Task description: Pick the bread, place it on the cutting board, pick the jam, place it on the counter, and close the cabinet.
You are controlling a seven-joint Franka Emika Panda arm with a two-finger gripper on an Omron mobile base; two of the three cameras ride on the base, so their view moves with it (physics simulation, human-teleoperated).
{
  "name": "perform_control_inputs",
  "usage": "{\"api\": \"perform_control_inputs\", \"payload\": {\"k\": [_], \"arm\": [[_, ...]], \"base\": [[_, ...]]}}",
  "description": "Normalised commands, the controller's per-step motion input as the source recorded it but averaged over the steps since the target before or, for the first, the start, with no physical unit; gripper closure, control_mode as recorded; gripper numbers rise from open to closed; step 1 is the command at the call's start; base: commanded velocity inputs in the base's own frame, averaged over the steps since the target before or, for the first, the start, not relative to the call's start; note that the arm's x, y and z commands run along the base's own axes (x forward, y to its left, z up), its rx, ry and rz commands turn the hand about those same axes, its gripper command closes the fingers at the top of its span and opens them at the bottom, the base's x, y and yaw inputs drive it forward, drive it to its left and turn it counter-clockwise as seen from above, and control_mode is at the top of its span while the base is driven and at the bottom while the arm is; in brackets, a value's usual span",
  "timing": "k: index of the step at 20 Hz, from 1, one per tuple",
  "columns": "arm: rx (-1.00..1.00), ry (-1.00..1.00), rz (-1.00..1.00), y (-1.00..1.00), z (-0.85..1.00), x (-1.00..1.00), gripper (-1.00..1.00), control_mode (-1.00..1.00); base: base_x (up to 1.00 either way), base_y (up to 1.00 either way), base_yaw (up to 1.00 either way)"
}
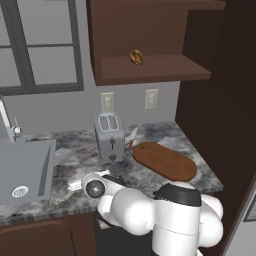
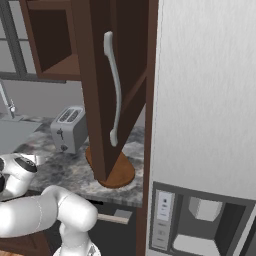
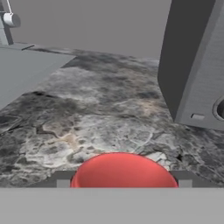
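Note:
In the hand view the jam (image 3: 123, 170), a red jar, fills the gap between my gripper's (image 3: 122, 183) two tips, which press on its sides just above the marbled counter (image 3: 100, 109). My hand (image 1: 80, 186) hangs low over the counter's front strip, left of the toaster. The bread (image 1: 136, 57), a mottled brown lump, lies on the shelf of the open cabinet (image 1: 150, 67). The cabinet door (image 2: 100, 75) swings out wide, its silver handle (image 2: 115, 85) facing the right base camera. The oval cutting board (image 1: 165, 160) lies bare to the right of the toaster.
A silver toaster (image 1: 109, 136) stands at the back of the counter, close on the right in the hand view (image 3: 197, 65). The sink (image 1: 25, 170) and faucet (image 1: 7, 122) are to the left. A tall dark unit (image 1: 220, 100) and fridge (image 2: 205, 100) close off the right.

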Motion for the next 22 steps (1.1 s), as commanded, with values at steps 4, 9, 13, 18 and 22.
{"api": "perform_control_inputs", "payload": {"k": [4, 9, 13, 18, 22], "arm": [[0.0, -0.01, 0.0, 0.0, -0.22, 0.0, 1.0, -1.0], [0.01, 0.0, 0.0, 0.0, -0.01, 0.0, 1.0, -1.0], [0.01, 0.0, 0.0, 0.0, 0.0, 0.0, 1.0, -1.0], [0.01, 0.0, 0.0, 0.0, 0.0, 0.0, 1.0, -1.0], [0.0, -0.04, 0.0, 0.0, -0.09, 0.0, 1.0, -1.0]], "base": [[0.0, 0.0, 0.0], [0.0, 0.0, 0.0], [0.0, 0.0, 0.0], [0.0, 0.0, 0.0], [0.0, 0.0, 0.0]]}}
